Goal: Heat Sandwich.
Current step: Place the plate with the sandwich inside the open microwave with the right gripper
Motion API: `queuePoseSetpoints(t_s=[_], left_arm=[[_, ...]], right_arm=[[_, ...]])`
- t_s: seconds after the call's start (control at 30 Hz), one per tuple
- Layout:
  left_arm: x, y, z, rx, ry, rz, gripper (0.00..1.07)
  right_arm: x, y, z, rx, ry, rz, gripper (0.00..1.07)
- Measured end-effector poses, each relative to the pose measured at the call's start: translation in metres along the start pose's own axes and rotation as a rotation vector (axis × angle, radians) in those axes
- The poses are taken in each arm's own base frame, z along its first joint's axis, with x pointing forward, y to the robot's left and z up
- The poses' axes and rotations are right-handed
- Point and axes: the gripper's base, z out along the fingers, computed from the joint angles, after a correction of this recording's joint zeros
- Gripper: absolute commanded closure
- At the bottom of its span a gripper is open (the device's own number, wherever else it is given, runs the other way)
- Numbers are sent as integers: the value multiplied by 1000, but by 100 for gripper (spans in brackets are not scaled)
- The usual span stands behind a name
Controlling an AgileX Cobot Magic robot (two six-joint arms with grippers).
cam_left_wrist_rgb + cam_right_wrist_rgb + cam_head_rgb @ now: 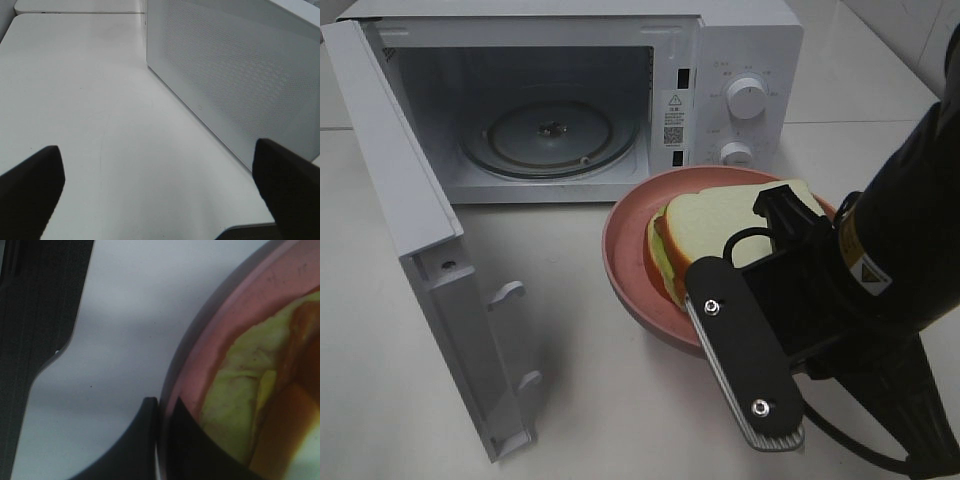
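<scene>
The sandwich (720, 220), white bread with a yellow-green layer, lies on a round pink plate (630, 270) in front of the open white microwave (750, 60). My right gripper (705, 320) is at the plate's near rim. In the right wrist view the gripper (159, 405) is shut on the plate's rim (200, 355), one finger inside and one outside, with the sandwich (240, 385) close by. My left gripper (157, 147) is open and empty over bare table beside the microwave's perforated side wall (235, 75). It is out of the exterior high view.
The microwave door (430, 260) stands swung open to the left, reaching toward the table's front. The glass turntable (545, 135) inside holds nothing. The control knobs (747, 97) are on the microwave's right panel. The table (570, 380) is white.
</scene>
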Motion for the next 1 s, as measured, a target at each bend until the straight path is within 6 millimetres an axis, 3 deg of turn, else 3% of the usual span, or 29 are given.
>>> queuePoseSetpoints(t_s=[0.2, 0.4, 0.67, 1.0], left_arm=[[0, 0, 0, 0, 0, 0, 9], [0, 0, 0, 0, 0, 0, 9], [0, 0, 0, 0, 0, 0, 9], [0, 0, 0, 0, 0, 0, 9]], right_arm=[[-2, -2, 0, 20, -21, -29, 107], [-2, -4, 1, 37, -33, -214, 107], [10, -15, 9, 43, -51, -233, 107], [-3, -31, 26, 18, -64, -294, 107]])
